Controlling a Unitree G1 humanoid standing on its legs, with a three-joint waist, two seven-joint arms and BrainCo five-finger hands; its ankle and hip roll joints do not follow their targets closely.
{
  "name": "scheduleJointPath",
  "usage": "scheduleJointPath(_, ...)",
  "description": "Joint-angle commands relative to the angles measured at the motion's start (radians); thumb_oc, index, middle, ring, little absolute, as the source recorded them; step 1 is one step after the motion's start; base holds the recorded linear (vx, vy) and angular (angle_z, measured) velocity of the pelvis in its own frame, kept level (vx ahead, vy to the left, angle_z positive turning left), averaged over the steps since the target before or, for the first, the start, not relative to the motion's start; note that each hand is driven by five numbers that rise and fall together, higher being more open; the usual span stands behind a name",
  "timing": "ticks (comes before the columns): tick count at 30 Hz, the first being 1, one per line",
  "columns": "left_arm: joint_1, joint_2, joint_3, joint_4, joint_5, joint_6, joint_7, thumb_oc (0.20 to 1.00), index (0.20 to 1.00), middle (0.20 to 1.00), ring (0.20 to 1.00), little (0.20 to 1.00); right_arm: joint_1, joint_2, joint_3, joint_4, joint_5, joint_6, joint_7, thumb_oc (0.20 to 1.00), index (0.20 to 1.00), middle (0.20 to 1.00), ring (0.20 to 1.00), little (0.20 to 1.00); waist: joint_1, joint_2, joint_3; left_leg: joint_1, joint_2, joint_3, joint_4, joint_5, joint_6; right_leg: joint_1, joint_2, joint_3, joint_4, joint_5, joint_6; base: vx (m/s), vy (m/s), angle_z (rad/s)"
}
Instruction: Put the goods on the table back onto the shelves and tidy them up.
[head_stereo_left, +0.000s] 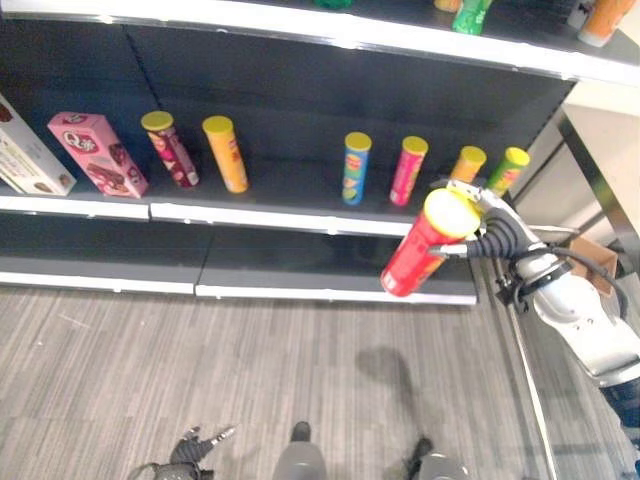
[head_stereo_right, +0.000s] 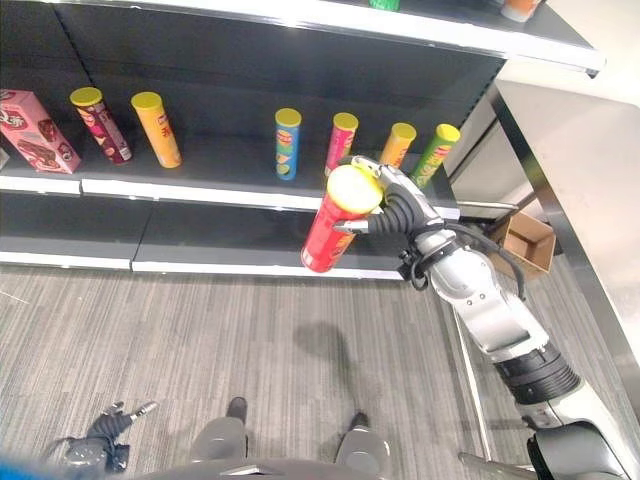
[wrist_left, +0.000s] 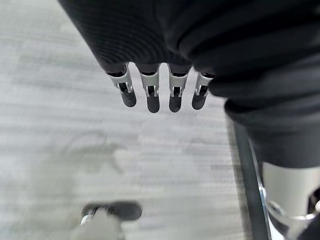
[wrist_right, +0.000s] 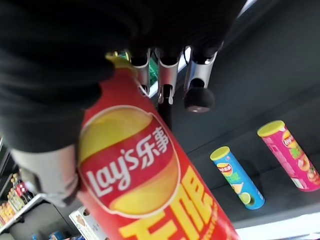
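In the left eye view, we see our right hand (head_stereo_left: 492, 232) curled round a tall red crisp tube with a yellow lid (head_stereo_left: 426, 245), held tilted in the air before the dark metal shelf (head_stereo_left: 300, 215). In the left wrist view, our left hand (wrist_left: 160, 92) hangs over the grey floor (wrist_left: 75, 135), fingers straight, holding nothing. In the right wrist view, the red tube (wrist_right: 150, 185) lies in our grasp, a blue tube (wrist_right: 237, 177) and a pink tube (wrist_right: 292, 155) standing on the shelf beyond.

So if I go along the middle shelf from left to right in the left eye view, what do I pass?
White box → pink box → dark red can → orange can → blue can → pink can → second orange can → green can.
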Motion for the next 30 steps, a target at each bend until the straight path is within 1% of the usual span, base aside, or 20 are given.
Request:
scheduleJointPath(1,0.037,-0.035,-0.035,0.019,-0.028,0.001,-0.009,1.0,1.0,1.0,1.0,1.0,-0.1,-0.029,0.012,0.009,-0.005,-0.023,-0.045,0.2,0.2,0.2,0.2,0.2,0.026,0.032,-0.002,0.016,-0.034,-0.032,-0.126,0.024,0.0,0.012,0.091,-0.022,-0.042,-0.096,-0.02,-0.01,0.083,0.0)
scheduleJointPath(2,0.046,-0.05,-0.02,0.022,-0.04,0.0,-0.003,1.0,1.0,1.0,1.0,1.0,-0.101,-0.019,0.022,0.021,-0.008,-0.015,-0.049,0.2,0.2,0.2,0.2,0.2,0.032,0.024,-0.005,0.008,-0.056,-0.045,-0.114,0.016,0.002,0.038,0.098,0.021,-0.1,-0.08,-0.02,0.0,0.0,0.0)
scheduleJointPath(4,0.057,-0.062,-0.008,0.023,-0.054,0.001,0.001,1.0,1.0,1.0,1.0,1.0,-0.098,-0.01,0.024,0.023,-0.005,-0.014,-0.054,0.2,0.2,0.2,0.2,0.2,0.04,0.023,-0.009,0.007,-0.065,-0.044,-0.103,0.005,0.003,0.057,0.096,0.026,-0.124,-0.069,-0.02,0.05,0.014,0.3)
scheduleJointPath(5,0.065,-0.07,-0.002,0.016,-0.065,-0.001,0.001,1.0,1.0,1.0,1.0,1.0,-0.099,-0.008,0.035,0.03,-0.009,-0.015,-0.055,0.2,0.2,0.2,0.2,0.2,0.043,0.025,-0.006,-0.009,-0.073,-0.048,-0.06,-0.013,0.003,0.068,0.095,0.034,-0.133,-0.066,-0.02,0.04,0.018,0.33)
scheduleJointPath(7,0.068,-0.077,-0.003,-0.006,-0.083,-0.002,-0.001,1.0,1.0,1.0,1.0,1.0,-0.091,-0.009,0.034,0.041,-0.011,-0.012,-0.057,0.2,0.2,0.2,0.2,0.2,0.047,0.033,0.012,-0.047,-0.084,-0.054,0.034,-0.039,-0.011,0.077,0.083,0.027,-0.139,-0.07,-0.023,0.0,0.048,0.13)
scheduleJointPath(8,0.07,-0.08,-0.006,-0.02,-0.093,-0.001,0.001,1.0,1.0,1.0,1.0,1.0,-0.094,-0.01,0.039,0.05,-0.006,-0.007,-0.058,0.2,0.2,0.2,0.2,0.2,0.045,0.038,0.023,-0.075,-0.079,-0.055,0.086,-0.047,-0.028,0.088,0.078,0.022,-0.146,-0.073,-0.024,-0.02,0.112,0.29)
scheduleJointPath(9,0.068,-0.084,-0.008,-0.026,-0.103,-0.001,0.006,1.0,1.0,1.0,1.0,1.0,-0.103,-0.011,0.045,0.055,-0.004,-0.005,-0.061,0.2,0.2,0.2,0.2,0.2,0.045,0.044,0.03,-0.094,-0.062,-0.056,0.104,-0.044,-0.04,0.093,0.074,0.021,-0.146,-0.077,-0.024,0.06,0.208,0.38)
scheduleJointPath(10,0.065,-0.085,-0.004,-0.022,-0.116,-0.002,0.011,1.0,1.0,1.0,1.0,1.0,-0.109,-0.01,0.046,0.059,0.001,0.002,-0.06,0.2,0.2,0.2,0.2,0.2,0.044,0.044,0.022,-0.106,-0.007,-0.072,0.062,-0.024,-0.046,0.095,0.065,0.028,-0.152,-0.082,-0.015,0.07,0.17,0.4)
scheduleJointPath(11,0.065,-0.085,-0.004,-0.022,-0.116,-0.002,0.011,1.0,1.0,1.0,1.0,1.0,-0.109,-0.01,0.047,0.059,0.001,0.003,-0.06,0.2,0.2,0.2,0.2,0.2,0.045,0.044,0.021,-0.105,-0.007,-0.071,0.059,-0.023,-0.046,0.094,0.065,0.029,-0.151,-0.083,-0.015,0.1,0.193,0.31)
scheduleJointPath(13,0.054,-0.078,-0.008,-0.018,-0.122,-0.002,0.018,1.0,1.0,1.0,1.0,1.0,-0.111,-0.011,0.041,0.069,0.001,0.006,-0.065,0.2,0.2,0.2,0.2,0.2,0.045,0.042,0.017,-0.125,0.073,-0.101,-0.01,0.043,-0.055,0.087,0.051,0.033,-0.144,-0.101,-0.009,0.11,0.206,0.25)
scheduleJointPath(15,0.044,-0.068,-0.017,-0.015,-0.133,-0.003,0.027,1.0,1.0,1.0,1.0,1.0,-0.102,-0.013,0.031,0.082,0.015,0.005,-0.076,0.2,0.2,0.2,0.2,0.2,0.041,0.034,0.017,-0.167,0.153,-0.125,-0.084,0.084,-0.069,0.094,0.033,0.042,-0.136,-0.132,0.002,0.28,0.36,0.08)
scheduleJointPath(16,0.04,-0.058,-0.021,-0.012,-0.128,-0.003,0.034,1.0,1.0,1.0,1.0,1.0,-0.057,-0.015,-0.004,0.094,0.023,0.005,-0.091,0.2,0.2,0.2,0.2,0.2,0.033,0.037,0.012,-0.206,0.212,-0.097,-0.134,0.125,-0.092,0.13,0.009,0.037,-0.128,-0.167,0.018,0.31,0.348,-0.01)
scheduleJointPath(18,0.045,-0.053,-0.02,-0.019,-0.125,0.003,0.035,1.0,1.0,1.0,1.0,1.0,-0.032,-0.008,-0.018,0.086,0.025,0.011,-0.092,0.2,0.2,0.2,0.2,0.2,0.04,0.042,0.008,-0.21,0.226,-0.077,-0.133,0.145,-0.101,0.147,-0.001,0.04,-0.121,-0.172,0.023,0.29,0.346,0.23)
scheduleJointPath(20,0.051,-0.053,-0.019,-0.008,-0.089,0.004,0.028,1.0,1.0,1.0,1.0,1.0,-0.003,0.003,-0.031,0.072,-0.004,0.017,-0.079,0.2,0.2,0.2,0.2,0.2,0.046,0.06,-0.022,-0.177,0.225,-0.088,-0.139,0.148,-0.118,0.183,-0.023,0.047,-0.114,-0.171,0.049,0.42,0.504,0.15)
scheduleJointPath(22,0.043,-0.045,-0.02,-0.002,-0.083,0.007,0.021,1.0,1.0,1.0,1.0,1.0,0.019,0.018,-0.041,0.058,-0.012,0.022,-0.071,0.2,0.2,0.2,0.2,0.2,0.05,0.058,-0.022,-0.18,0.205,-0.081,-0.116,0.144,-0.117,0.198,-0.046,0.042,-0.111,-0.155,0.061,0.29,0.387,-0.56)
scheduleJointPath(23,0.034,-0.026,-0.02,-0.001,-0.058,0.011,0.017,1.0,1.0,1.0,1.0,1.0,0.032,0.042,-0.049,0.057,-0.027,0.028,-0.066,0.2,0.2,0.2,0.2,0.2,0.056,0.04,-0.024,-0.177,0.168,-0.058,-0.066,0.117,-0.103,0.195,-0.09,0.046,-0.092,-0.102,0.081,0.36,0.564,-0.33)
scheduleJointPath(24,0.025,-0.004,-0.023,0.002,-0.042,0.015,0.011,1.0,1.0,1.0,1.0,1.0,0.023,0.063,-0.045,0.056,-0.024,0.031,-0.063,0.2,0.2,0.2,0.2,0.2,0.056,0.03,-0.021,-0.164,0.145,-0.029,-0.062,0.1,-0.086,0.168,-0.121,0.05,-0.06,-0.02,0.086,0.36,0.565,0.17)
scheduleJointPath(25,0.025,-0.003,-0.023,0.002,-0.042,0.016,0.011,1.0,1.0,1.0,1.0,1.0,0.023,0.064,-0.045,0.056,-0.024,0.03,-0.064,0.2,0.2,0.2,0.2,0.2,0.057,0.029,-0.022,-0.165,0.144,-0.026,-0.061,0.1,-0.085,0.166,-0.123,0.052,-0.06,-0.02,0.087,0.17,0.359,0.04)
scheduleJointPath(27,0.01,0.015,-0.037,0.008,-0.024,0.011,0.013,1.0,1.0,1.0,1.0,1.0,0.002,0.082,-0.039,0.064,-0.011,0.025,-0.071,0.2,0.2,0.2,0.2,0.2,0.055,0.02,-0.021,-0.165,0.121,-0.003,-0.064,0.081,-0.061,0.14,-0.147,0.039,-0.045,0.063,0.092,0.1,0.25,-0.34)
scheduleJointPath(30,0.003,0.026,-0.049,0.005,-0.011,0.012,0.019,1.0,1.0,1.0,1.0,1.0,-0.05,0.084,-0.018,0.081,-0.017,0.027,-0.077,0.2,0.2,0.2,0.2,0.2,0.057,0.005,-0.023,-0.161,0.087,0.013,-0.057,0.049,-0.027,0.14,-0.176,0.001,-0.033,0.106,0.093,0.13,0.284,-0.04)
